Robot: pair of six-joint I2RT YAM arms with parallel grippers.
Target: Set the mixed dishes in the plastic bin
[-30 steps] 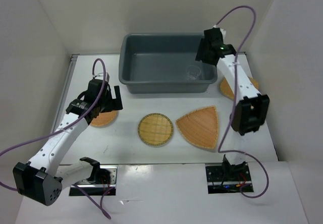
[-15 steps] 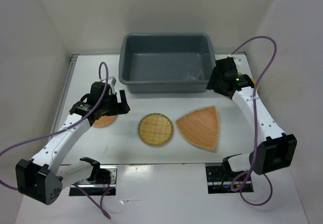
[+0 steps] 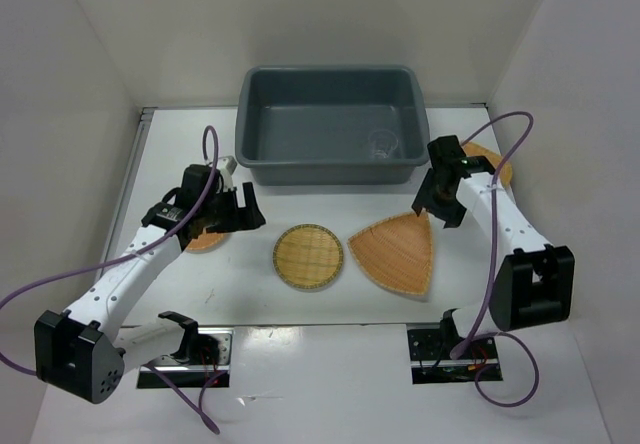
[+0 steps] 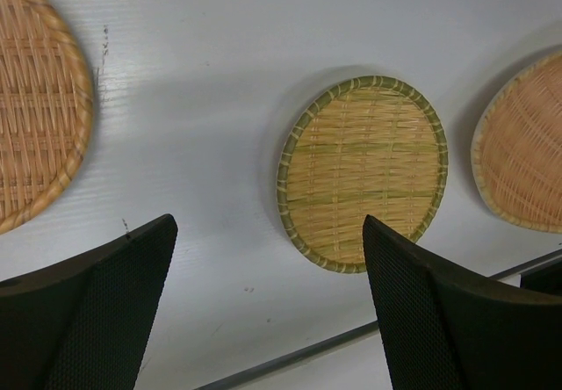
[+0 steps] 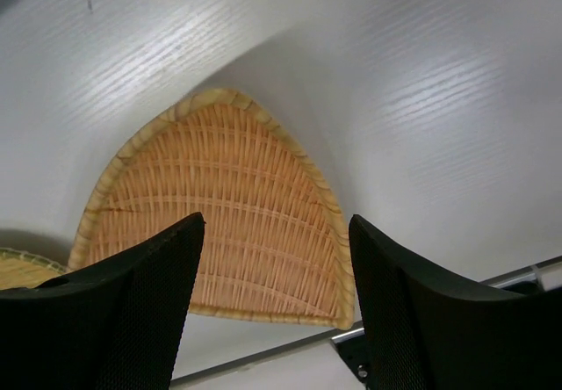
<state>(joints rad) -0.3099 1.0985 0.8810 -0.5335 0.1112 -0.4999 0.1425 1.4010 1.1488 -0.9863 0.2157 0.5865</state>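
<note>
A: Logging the plastic bin (image 3: 300, 172): dark grey, rectangular, rolled rim, sitting at the far middle of the table (image 3: 250, 289). Holding 1 glass cup (image 3: 382, 145), clear, near the front right corner.
B: Confirming. Counting 4 woven trays, orange-tan, all lying flat outside the bin.
A: Placing them?
B: Spotting the green-rimmed round tray (image 4: 363, 172) mid-table, the fan-shaped tray (image 5: 219, 214) just beside it to the right, the plain round tray (image 3: 205, 236) at left, the rounded-square tray (image 3: 497, 167) at right, partly hidden behind the right arm (image 3: 497, 216).
A: Checking tools.
B: Seeing the left gripper (image 4: 268, 232) hanging with jaws apart, gripping nothing, between the 2 round trays. Seeing the right gripper (image 5: 277, 223) hovering over the fan-shaped tray's tip, jaws likewise apart, empty.
</note>
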